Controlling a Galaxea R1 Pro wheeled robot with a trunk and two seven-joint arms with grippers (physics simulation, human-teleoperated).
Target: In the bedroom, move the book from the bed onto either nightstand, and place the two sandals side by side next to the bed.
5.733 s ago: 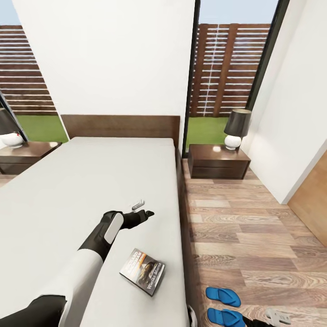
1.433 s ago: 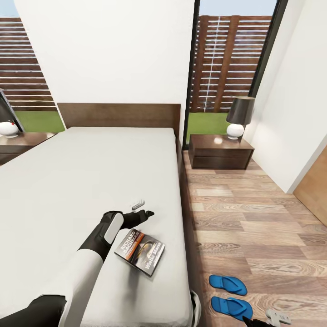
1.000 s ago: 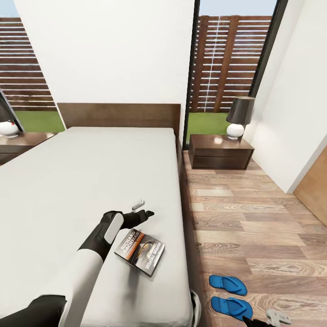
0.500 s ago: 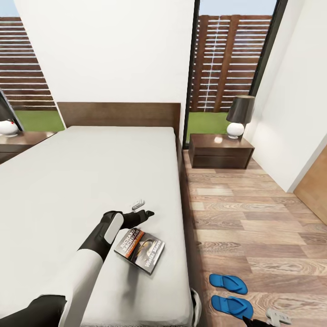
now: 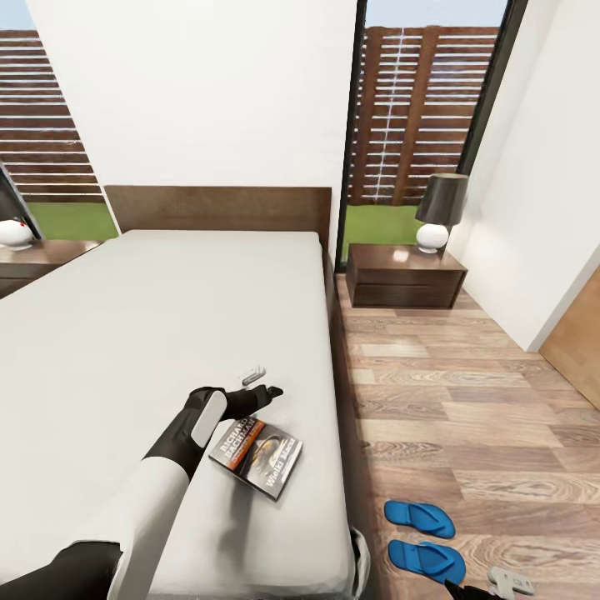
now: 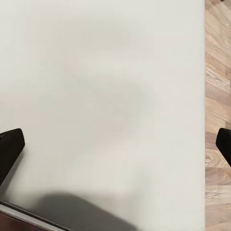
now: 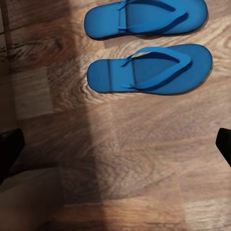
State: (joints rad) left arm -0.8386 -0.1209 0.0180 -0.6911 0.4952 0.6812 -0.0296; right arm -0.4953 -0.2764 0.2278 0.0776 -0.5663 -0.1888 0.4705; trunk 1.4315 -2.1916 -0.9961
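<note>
Risk, as we judged it, sat mostly with the thin dark-grey paperback with the orange band (image 5: 257,459). It lay flat on the light-grey mattress of the low dark-framed bed (image 5: 150,333), near the edge that faces the wood-plank floor (image 5: 467,417). Our left gripper (image 5: 260,385) hovered over the mattress just beyond the book, apart from it, and in the left wrist view its two dark fingertips (image 6: 10,147) stood wide apart with nothing between them, only bare mattress below. A flat, thin book offers little for the fingers to get under; we thought a shallow pinch could nudge it toward the edge and off the bed, or lift it by the cover alone so that it fanned open.

The two bright blue flip-flops (image 5: 419,518) (image 5: 427,560) lay side by side on the floor just beside the bed, so that part looked done to us. Our right gripper (image 5: 507,581) hung low near them, spread and empty in its wrist view, with both sandals (image 7: 149,69) close below; a careless swing could knock the pair askew.

The low dark-brown nightstand (image 5: 405,277), carrying a dark-shaded white lamp (image 5: 437,212), stood well apart from the book, and a loose grip might fail on the way.
</note>
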